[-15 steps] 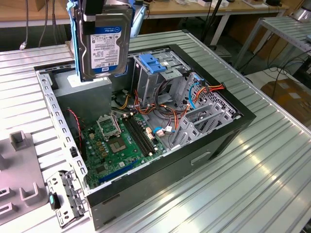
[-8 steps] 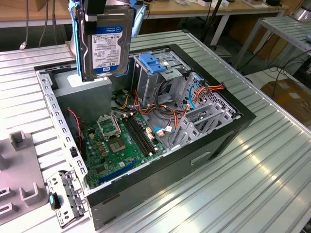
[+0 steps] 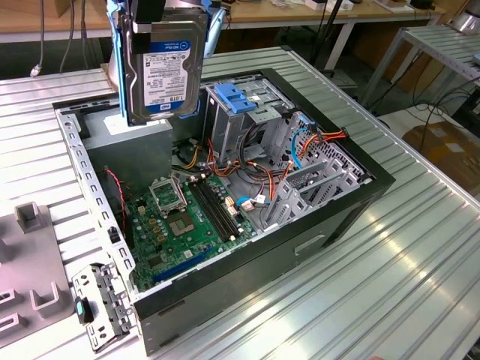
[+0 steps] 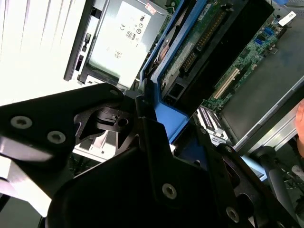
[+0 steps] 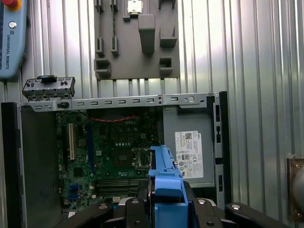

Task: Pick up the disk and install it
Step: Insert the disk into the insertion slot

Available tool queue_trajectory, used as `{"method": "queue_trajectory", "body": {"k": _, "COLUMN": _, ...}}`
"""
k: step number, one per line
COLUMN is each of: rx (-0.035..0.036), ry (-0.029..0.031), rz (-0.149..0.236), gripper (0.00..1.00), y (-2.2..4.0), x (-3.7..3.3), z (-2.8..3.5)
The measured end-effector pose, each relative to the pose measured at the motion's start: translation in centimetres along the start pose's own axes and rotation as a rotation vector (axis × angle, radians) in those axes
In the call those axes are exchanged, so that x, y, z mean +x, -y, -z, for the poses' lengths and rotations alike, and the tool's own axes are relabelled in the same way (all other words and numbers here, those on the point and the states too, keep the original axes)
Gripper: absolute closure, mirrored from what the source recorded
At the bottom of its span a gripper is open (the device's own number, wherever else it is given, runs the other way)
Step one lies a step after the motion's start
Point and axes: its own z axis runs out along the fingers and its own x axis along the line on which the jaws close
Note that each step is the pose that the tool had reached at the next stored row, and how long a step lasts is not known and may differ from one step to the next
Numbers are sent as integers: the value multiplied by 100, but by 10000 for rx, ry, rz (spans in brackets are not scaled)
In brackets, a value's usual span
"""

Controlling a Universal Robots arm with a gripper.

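While the pincer (image 4: 173, 130) grips it by its upper end, the disk (image 3: 165, 71) hangs upright over the open computer case (image 3: 341, 217), its long axis near vertical. Its white label faces the exterior view. The blue side bracket (image 5: 165, 178) runs along its edges, and the pincer's black fingers (image 4: 145, 118) are drawn in against that bracket on both sides, holding the disk clear of the case floor. The disk's lower edge sits over the grey power-supply box (image 5: 190, 147) in one corner of the case; whether the two touch I cannot tell. Beside that box inside the case lies the green motherboard (image 3: 187, 225). Toward the exterior view's right stands the metal drive cage (image 3: 247, 120) with its blue latch (image 3: 234, 97). The case rests on the ribbed metal bench (image 3: 405, 285).
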Motion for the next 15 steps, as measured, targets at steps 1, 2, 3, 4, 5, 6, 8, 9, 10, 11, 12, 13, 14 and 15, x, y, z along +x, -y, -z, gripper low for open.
{"method": "queue_trajectory", "body": {"k": 1, "rx": 0, "ry": 0, "rz": 1, "gripper": 63, "y": 0, "x": 0, "z": 0}}
{"method": "queue_trajectory", "body": {"k": 2, "rx": 0, "ry": 0, "rz": 1, "gripper": 63, "y": 1, "x": 1, "z": 0}}
{"method": "queue_trajectory", "body": {"k": 3, "rx": 0, "ry": 0, "rz": 2, "gripper": 63, "y": 2, "x": 5, "z": 0}}
{"method": "queue_trajectory", "body": {"k": 4, "rx": -1, "ry": 0, "rz": 2, "gripper": 63, "y": 2, "x": 11, "z": 0}}
{"method": "queue_trajectory", "body": {"k": 5, "rx": 0, "ry": 1, "rz": 1, "gripper": 63, "y": 2, "x": 18, "z": -1}}
{"method": "queue_trajectory", "body": {"k": 6, "rx": -1, "ry": -1, "rz": 1, "gripper": 63, "y": 2, "x": 28, "z": -1}}
{"method": "queue_trajectory", "body": {"k": 8, "rx": 0, "ry": 0, "rz": 0, "gripper": 63, "y": 4, "x": 63, "z": -3}}
{"method": "queue_trajectory", "body": {"k": 9, "rx": 0, "ry": 0, "rz": 0, "gripper": 63, "y": 5, "x": 79, "z": -4}}
{"method": "queue_trajectory", "body": {"k": 10, "rx": 1, "ry": 0, "rz": 0, "gripper": 63, "y": 6, "x": 100, "z": -6}}
{"method": "queue_trajectory", "body": {"k": 11, "rx": 0, "ry": -2, "rz": 0, "gripper": 63, "y": 7, "x": 126, "z": -7}}
{"method": "queue_trajectory", "body": {"k": 12, "rx": 0, "ry": -9, "rz": 1, "gripper": 63, "y": 9, "x": 153, "z": -8}}
{"method": "queue_trajectory", "body": {"k": 13, "rx": 1, "ry": -17, "rz": 0, "gripper": 63, "y": 10, "x": 182, "z": -9}}
{"method": "queue_trajectory", "body": {"k": 14, "rx": 1, "ry": -22, "rz": 0, "gripper": 63, "y": 12, "x": 213, "z": -11}}
{"method": "queue_trajectory", "body": {"k": 15, "rx": 1, "ry": -25, "rz": -1, "gripper": 63, "y": 14, "x": 242, "z": -13}}
